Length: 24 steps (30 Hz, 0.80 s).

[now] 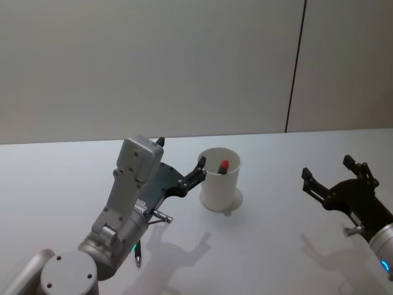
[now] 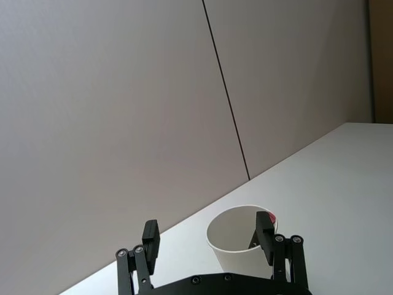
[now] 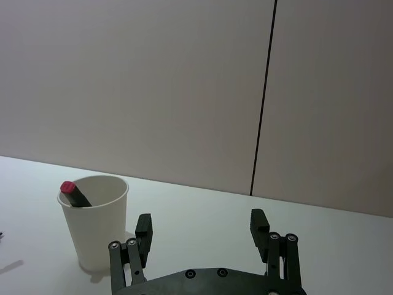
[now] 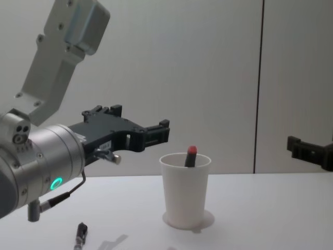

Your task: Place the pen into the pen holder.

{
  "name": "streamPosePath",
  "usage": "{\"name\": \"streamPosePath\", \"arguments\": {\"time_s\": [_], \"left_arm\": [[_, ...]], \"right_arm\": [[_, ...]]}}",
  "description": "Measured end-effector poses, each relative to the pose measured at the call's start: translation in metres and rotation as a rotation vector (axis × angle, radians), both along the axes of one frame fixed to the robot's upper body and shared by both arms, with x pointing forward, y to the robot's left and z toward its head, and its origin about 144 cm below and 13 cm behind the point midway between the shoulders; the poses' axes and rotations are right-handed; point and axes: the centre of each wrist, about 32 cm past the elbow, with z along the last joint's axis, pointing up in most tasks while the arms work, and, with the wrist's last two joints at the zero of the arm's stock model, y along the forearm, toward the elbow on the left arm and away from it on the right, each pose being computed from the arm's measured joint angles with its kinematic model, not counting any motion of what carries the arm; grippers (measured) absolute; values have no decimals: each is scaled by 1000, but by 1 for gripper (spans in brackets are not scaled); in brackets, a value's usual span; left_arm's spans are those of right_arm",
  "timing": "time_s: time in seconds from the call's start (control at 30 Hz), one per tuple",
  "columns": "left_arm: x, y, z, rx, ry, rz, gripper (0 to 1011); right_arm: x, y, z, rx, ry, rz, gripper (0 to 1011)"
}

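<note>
Pen down inside the pen holder, leaning on the rim, red end poking up a little over the top. Pen holder white and made of paper, standing upright on the white table, near the middle. Left gripper up in the air just beside the pen holder on its left side, level with the rim, black fingers spread wide and empty. Right gripper well apart from the pen holder, off to the right, above the table, fingers spread wide too, also empty.
</note>
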Motion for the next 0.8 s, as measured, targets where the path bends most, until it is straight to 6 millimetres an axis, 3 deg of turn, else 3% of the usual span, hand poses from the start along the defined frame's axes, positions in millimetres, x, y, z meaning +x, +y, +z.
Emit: {"name": "streamPosePath", "arguments": {"time_s": [0.8], "left_arm": [[-7,0,4,-74,155,118,1000]], "right_arm": [[-4,-2,0,-3,8,-8,1002]]}}
